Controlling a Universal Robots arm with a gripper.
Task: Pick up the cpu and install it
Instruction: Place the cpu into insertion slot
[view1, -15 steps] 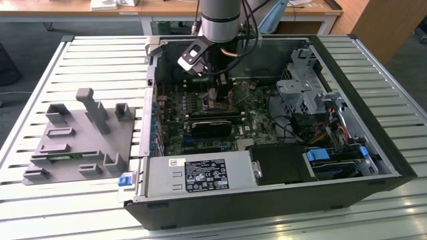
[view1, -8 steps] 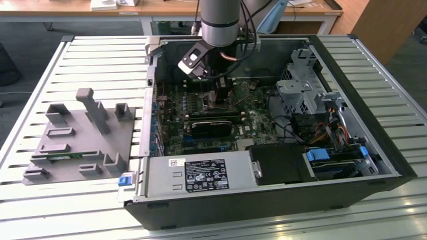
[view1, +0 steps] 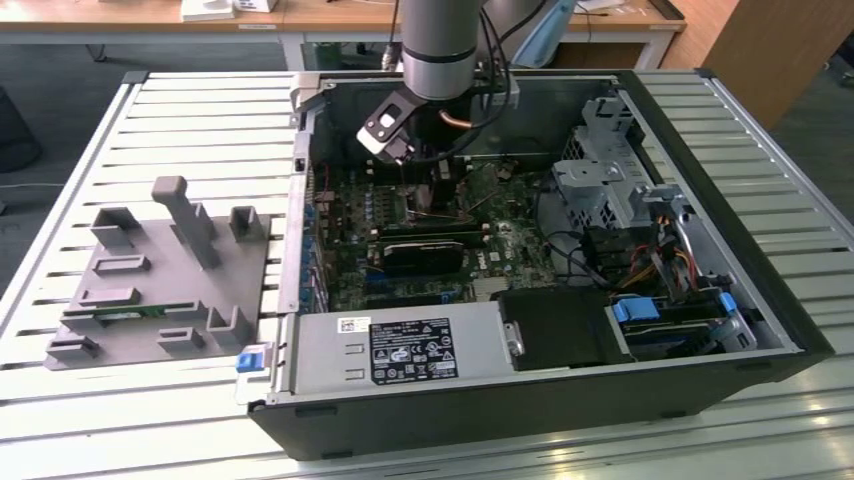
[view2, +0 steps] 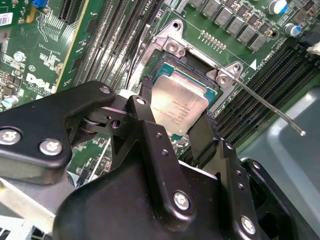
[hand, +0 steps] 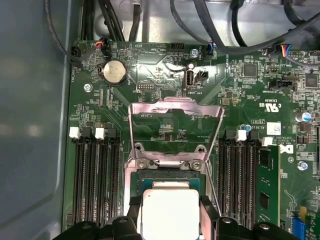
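Over on the exterior view's left, a grey moulded plastic fixture (view1: 154, 285) sits on the silver slatted metal table (view1: 174, 110). Moving across, there's the open black computer case (view1: 787, 330) lying on its side, and the grey arm (view1: 441, 45) reaches straight down into it, black gripper (view1: 430, 185) low over the green motherboard (view1: 400, 225).

In the second wrist view, there's the cpu (view2: 180, 105), a flat square chip with a shiny silver-grey metal top. The black fingers (view2: 150, 135) press against its two opposite edges, jaws narrowed onto it. It's right at the socket, whose hinged silver load plate (hand: 150, 107) is swung open in the first wrist view. I can't tell whether it is fully seated. A thin metal lever (view2: 270, 107) juts out beside it.

On the exterior view's right stands a grey metal drive cage (view1: 601, 180).
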